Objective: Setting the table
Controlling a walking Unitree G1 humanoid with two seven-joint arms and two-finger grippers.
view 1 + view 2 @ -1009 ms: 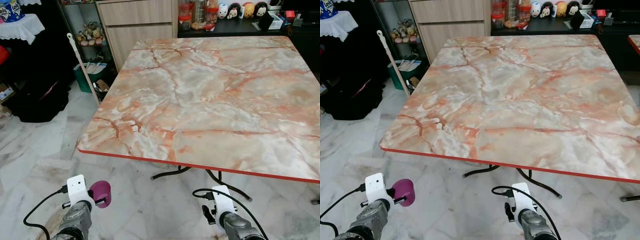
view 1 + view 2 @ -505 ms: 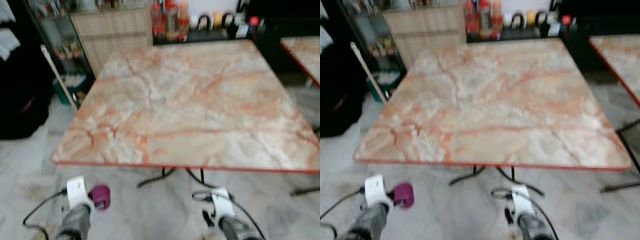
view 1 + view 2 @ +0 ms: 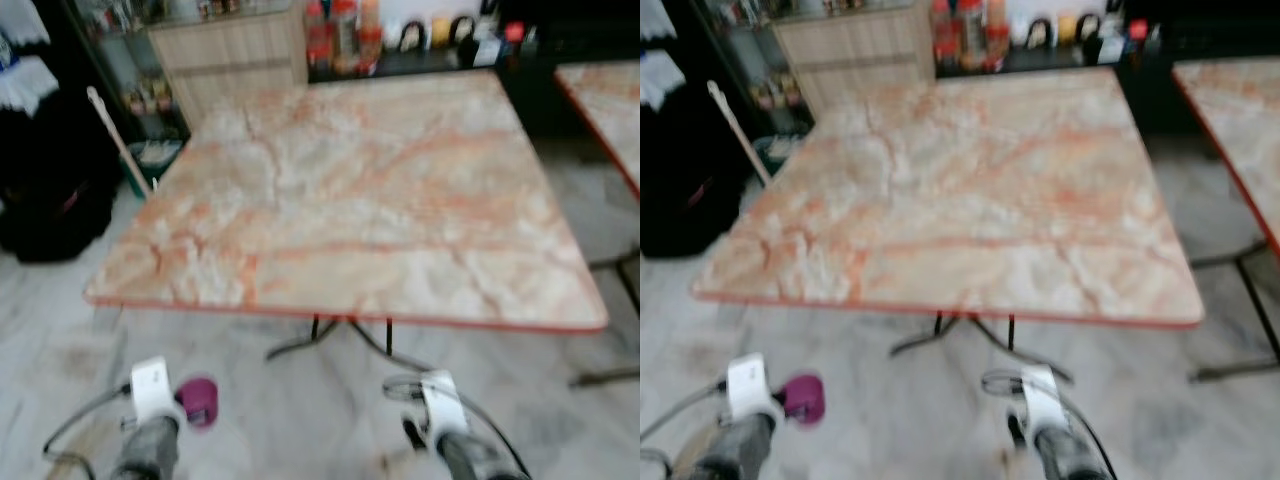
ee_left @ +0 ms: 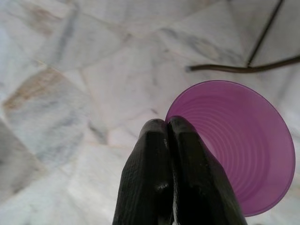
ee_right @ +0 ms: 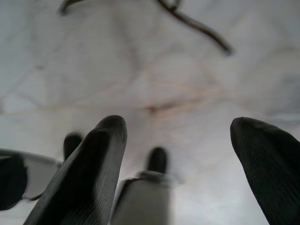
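Left hand [image 4: 168, 123] — fingers pinched together on the rim of a purple cup [image 4: 243, 145], lower left of frame. Right hand [image 5: 176, 131] — fingers spread wide, nothing held, over the floor [image 3: 300, 420] before the marble surface [image 3: 360, 190].

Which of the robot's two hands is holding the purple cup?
The left gripper. Its black fingers are pinched together on the rim of the purple cup, while the right gripper has its fingers spread apart with nothing between them.

Head views: motion-blurred.
Shelf items [image 3: 340, 30]: unreadable.
Second table [image 3: 1230, 100]: cropped at edge.
Purple cup [image 4: 239, 145]: rim part-hidden by fingers [image 4: 173, 173].
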